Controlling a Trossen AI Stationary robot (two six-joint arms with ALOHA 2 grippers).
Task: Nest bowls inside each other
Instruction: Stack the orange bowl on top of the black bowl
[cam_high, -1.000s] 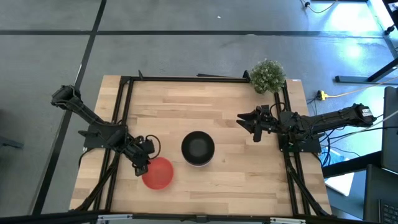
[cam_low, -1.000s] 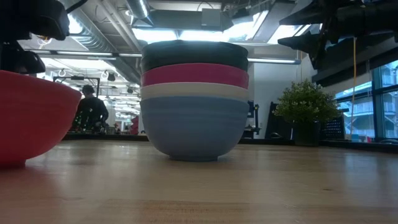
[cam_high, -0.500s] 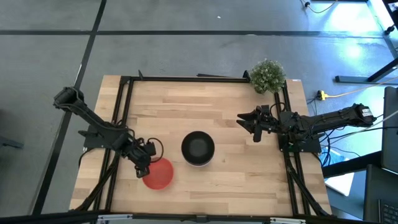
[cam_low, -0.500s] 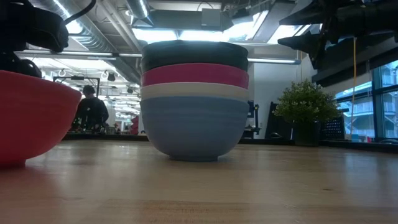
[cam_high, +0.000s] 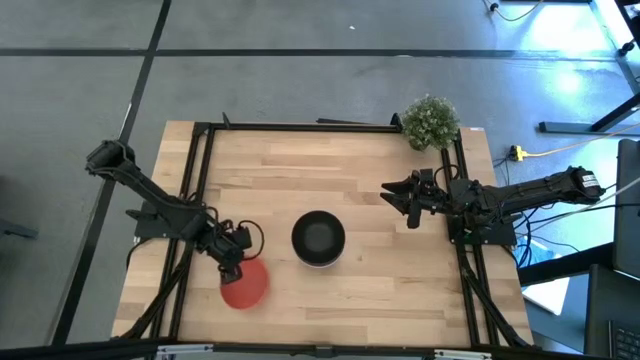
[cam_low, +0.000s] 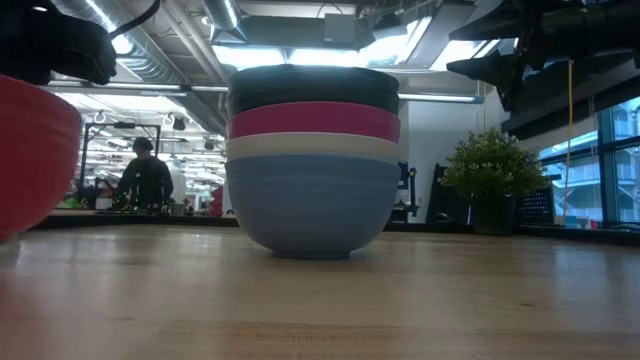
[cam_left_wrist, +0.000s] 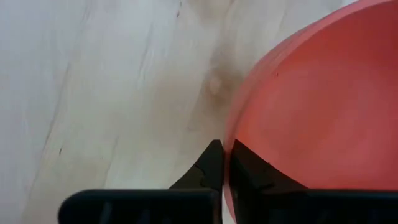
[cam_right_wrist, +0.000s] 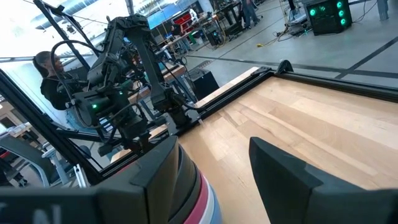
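Note:
A red bowl (cam_high: 244, 286) sits at the table's near left, tilted, with my left gripper (cam_high: 231, 268) shut on its rim. In the low view the red bowl (cam_low: 30, 150) shows at the left edge, raised on the side I can see. A stack of nested bowls (cam_high: 318, 238) rests on its base at mid-table: blue at the bottom, then white, magenta and black on top (cam_low: 312, 160). My right gripper (cam_high: 405, 206) hangs open above the table's right side, apart from the stack (cam_right_wrist: 198, 194). My left gripper pinches the red bowl's rim (cam_left_wrist: 227, 144) on its far left side, one finger (cam_left_wrist: 212, 167) outside the wall and the other (cam_left_wrist: 250, 175) inside. The fingers come slanting down from the table's left. The bowl hangs tilted; whether its underside touches the table I cannot tell.
A small green potted plant (cam_high: 431, 122) stands at the far right corner. A black frame rail (cam_high: 300, 127) runs along the table's far edge and both sides. Bare wood lies between the red bowl and the stack. A person (cam_low: 146, 178) stands in the room beyond.
My left gripper has shut on the red bowl's rim. The bowl has tipped up from lying flat; its rim stands higher in the low view, and from above it looks narrower and shifted slightly toward the table's near left.

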